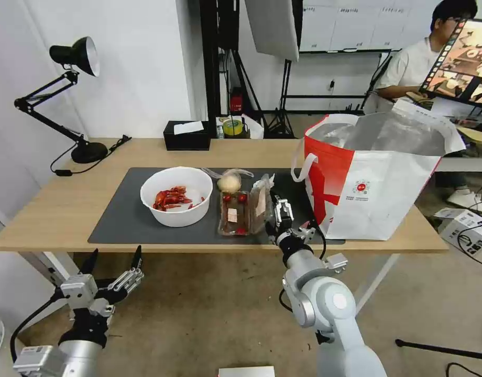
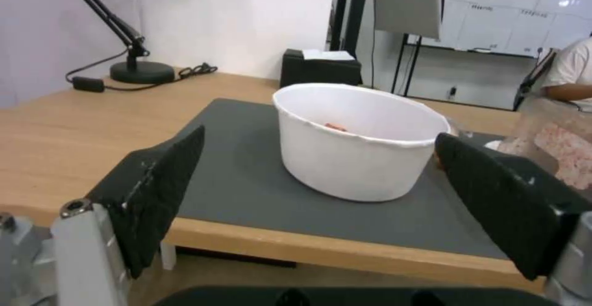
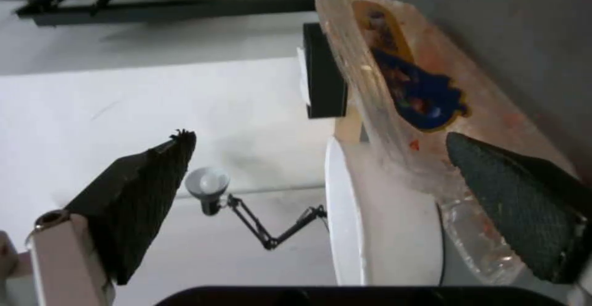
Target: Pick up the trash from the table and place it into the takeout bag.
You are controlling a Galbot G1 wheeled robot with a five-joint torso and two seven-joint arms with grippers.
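Observation:
The trash lies on the table's (image 1: 57, 209) dark mat: a white bowl (image 1: 175, 196) of red shellfish scraps, a clear hinged tray (image 1: 236, 213) with its lid (image 1: 261, 201) standing up, and a bagged beige bun (image 1: 229, 182). The takeout bag (image 1: 377, 178) stands open at the right end. My right gripper (image 1: 281, 208) is open beside the tray, between it and the bag. In the right wrist view one finger (image 3: 512, 204) is against the lid (image 3: 401, 88). My left gripper (image 1: 112, 262) is open in front of the table, facing the bowl (image 2: 358, 144).
A black tissue box (image 1: 187, 136) sits at the table's back edge, and a tape roll is behind the table. A black desk lamp (image 1: 76, 57) stands at the back left with its cord on the wood. Bare wood lies left of the mat.

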